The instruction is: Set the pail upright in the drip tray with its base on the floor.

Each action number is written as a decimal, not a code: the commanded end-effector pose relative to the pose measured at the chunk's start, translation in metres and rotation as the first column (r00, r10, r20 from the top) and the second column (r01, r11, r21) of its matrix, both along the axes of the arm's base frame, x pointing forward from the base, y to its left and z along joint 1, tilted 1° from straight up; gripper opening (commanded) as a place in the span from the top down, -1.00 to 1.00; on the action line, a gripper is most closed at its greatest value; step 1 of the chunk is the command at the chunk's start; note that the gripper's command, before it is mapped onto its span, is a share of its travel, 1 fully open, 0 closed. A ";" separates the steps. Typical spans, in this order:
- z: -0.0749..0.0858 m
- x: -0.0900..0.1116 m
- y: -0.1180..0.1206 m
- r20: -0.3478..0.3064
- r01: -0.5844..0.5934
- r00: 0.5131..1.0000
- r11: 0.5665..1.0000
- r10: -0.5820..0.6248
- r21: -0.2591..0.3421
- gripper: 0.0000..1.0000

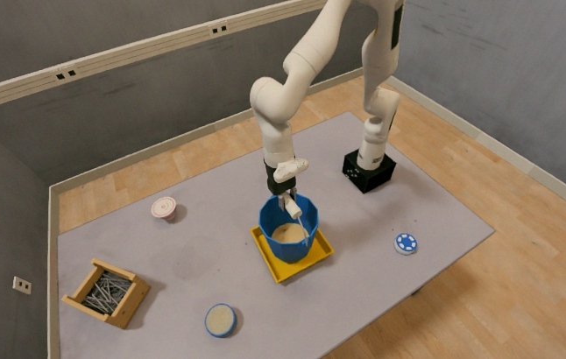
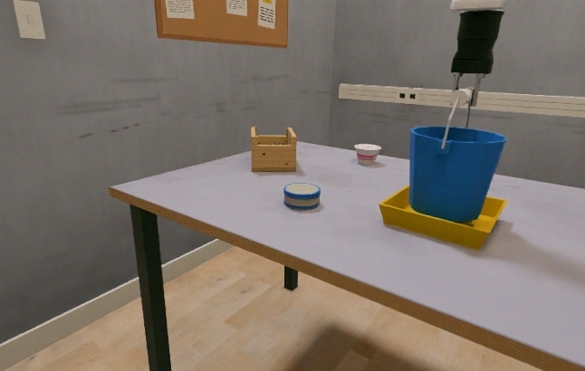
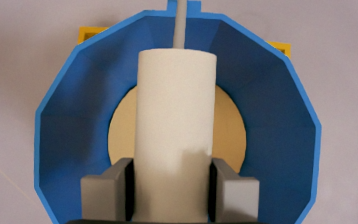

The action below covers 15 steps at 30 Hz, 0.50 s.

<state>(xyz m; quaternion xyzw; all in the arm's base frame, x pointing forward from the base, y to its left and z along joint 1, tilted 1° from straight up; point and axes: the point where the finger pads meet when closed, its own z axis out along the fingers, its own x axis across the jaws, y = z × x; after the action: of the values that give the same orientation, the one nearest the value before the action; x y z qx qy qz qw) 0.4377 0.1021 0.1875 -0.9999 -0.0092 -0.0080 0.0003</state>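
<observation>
A blue pail point(image 1: 288, 227) with a tan floor inside hangs upright by its wire handle inside the yellow drip tray point(image 1: 291, 252). My gripper point(image 1: 288, 201) is shut on the white grip of the pail's handle point(image 3: 175, 125), straight above the pail. In the side view the pail point(image 2: 454, 172) has its base below the rim of the tray point(image 2: 442, 221); whether the base touches the tray's floor is hidden by the tray's wall. In the wrist view the pail point(image 3: 177, 125) fills the frame and only two yellow corners of the tray show behind it.
A wooden box of nails point(image 1: 107, 292) stands at the front left. A round blue-rimmed tin point(image 1: 220, 320) lies near the front edge. A small white and red cup point(image 1: 163, 207) stands at the back left. A blue and white disc point(image 1: 405, 243) lies to the right. The arm's black base point(image 1: 368, 171) stands behind.
</observation>
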 end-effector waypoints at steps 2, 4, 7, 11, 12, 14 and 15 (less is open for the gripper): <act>-0.003 0.000 0.000 0.002 0.000 1.000 1.000 0.000 0.001 1.00; -0.005 0.001 0.000 0.002 0.000 1.000 1.000 0.000 0.001 1.00; -0.008 0.001 0.000 0.002 0.000 1.000 1.000 0.000 0.001 1.00; -0.012 0.001 0.000 0.002 0.000 1.000 1.000 0.000 0.001 1.00; -0.013 0.001 0.000 0.002 0.000 1.000 1.000 0.000 0.001 1.00; -0.014 0.001 0.000 0.002 0.000 1.000 1.000 0.000 0.001 1.00; -0.014 0.001 0.000 0.002 0.000 1.000 1.000 0.000 0.001 1.00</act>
<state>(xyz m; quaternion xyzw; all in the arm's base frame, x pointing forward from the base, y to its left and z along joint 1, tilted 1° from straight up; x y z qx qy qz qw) 0.4377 0.1022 0.1729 -0.9999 -0.0093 -0.0077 0.0002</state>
